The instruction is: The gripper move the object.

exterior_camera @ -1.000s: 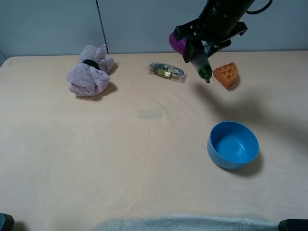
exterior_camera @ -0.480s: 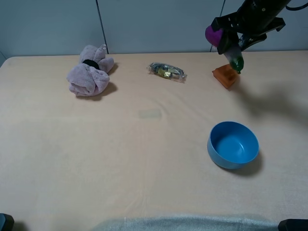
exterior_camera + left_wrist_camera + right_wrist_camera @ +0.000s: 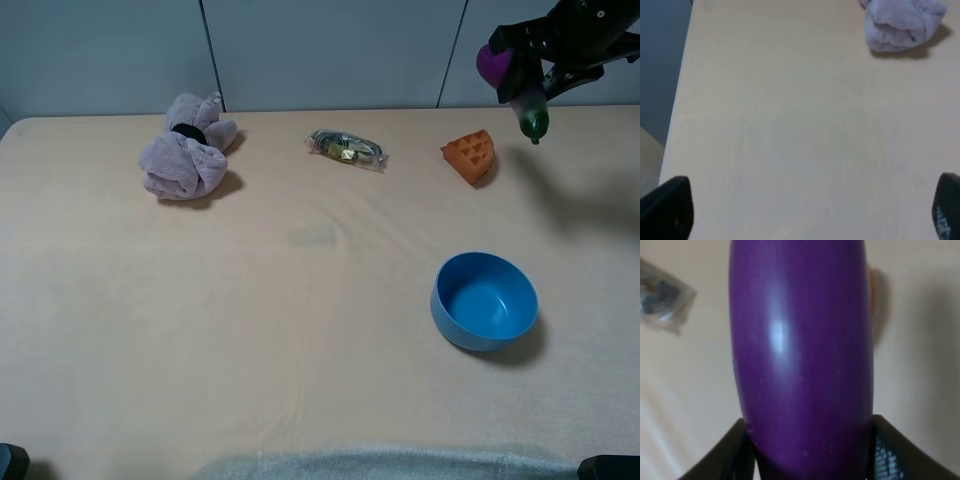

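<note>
My right gripper (image 3: pixel 540 82) is shut on the toy eggplant (image 3: pixel 512 82) and holds it in the air at the far right of the table, beyond the orange waffle wedge (image 3: pixel 470 156). The eggplant's purple end points left and its dark green stem tip (image 3: pixel 532 125) hangs down. In the right wrist view the glossy purple eggplant (image 3: pixel 800 350) fills the picture between the dark fingers (image 3: pixel 735 450). My left gripper (image 3: pixel 805 210) is open and empty above bare table, its fingertips (image 3: pixel 670 207) far apart, near the table's left edge.
A blue bowl (image 3: pixel 485 300) stands at the front right. A pink plush toy (image 3: pixel 187 148) lies at the back left and shows in the left wrist view (image 3: pixel 902 22). A clear wrapped packet (image 3: pixel 346 148) lies at the back middle. A grey wall (image 3: pixel 320 50) rises behind the table.
My right gripper has carried the eggplant to the right, from left of the waffle wedge, over it, to its right side. The left arm has not moved.
</note>
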You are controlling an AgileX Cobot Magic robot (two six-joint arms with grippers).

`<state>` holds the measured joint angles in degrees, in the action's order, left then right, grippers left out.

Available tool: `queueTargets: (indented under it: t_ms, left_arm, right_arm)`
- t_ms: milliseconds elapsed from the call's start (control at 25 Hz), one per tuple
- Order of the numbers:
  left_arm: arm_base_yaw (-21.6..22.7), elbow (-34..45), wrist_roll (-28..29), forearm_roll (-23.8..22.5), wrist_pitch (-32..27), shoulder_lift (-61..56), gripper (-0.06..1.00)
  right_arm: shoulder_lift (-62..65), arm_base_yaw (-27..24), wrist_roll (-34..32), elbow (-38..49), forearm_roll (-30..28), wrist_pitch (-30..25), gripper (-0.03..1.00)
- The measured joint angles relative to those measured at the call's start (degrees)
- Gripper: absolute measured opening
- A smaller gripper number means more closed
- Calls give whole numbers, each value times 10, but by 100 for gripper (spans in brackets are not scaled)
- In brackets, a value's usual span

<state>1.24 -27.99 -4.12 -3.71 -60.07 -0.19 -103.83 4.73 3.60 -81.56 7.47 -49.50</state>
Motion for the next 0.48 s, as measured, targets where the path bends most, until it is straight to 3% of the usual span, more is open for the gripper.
queueTargets:
  t_ms: [480]
  left_arm:
    - [0, 0, 0, 0, 0, 0, 95]
  right_arm:
    - [-24, -64, 2, 0, 4, 27, 35]
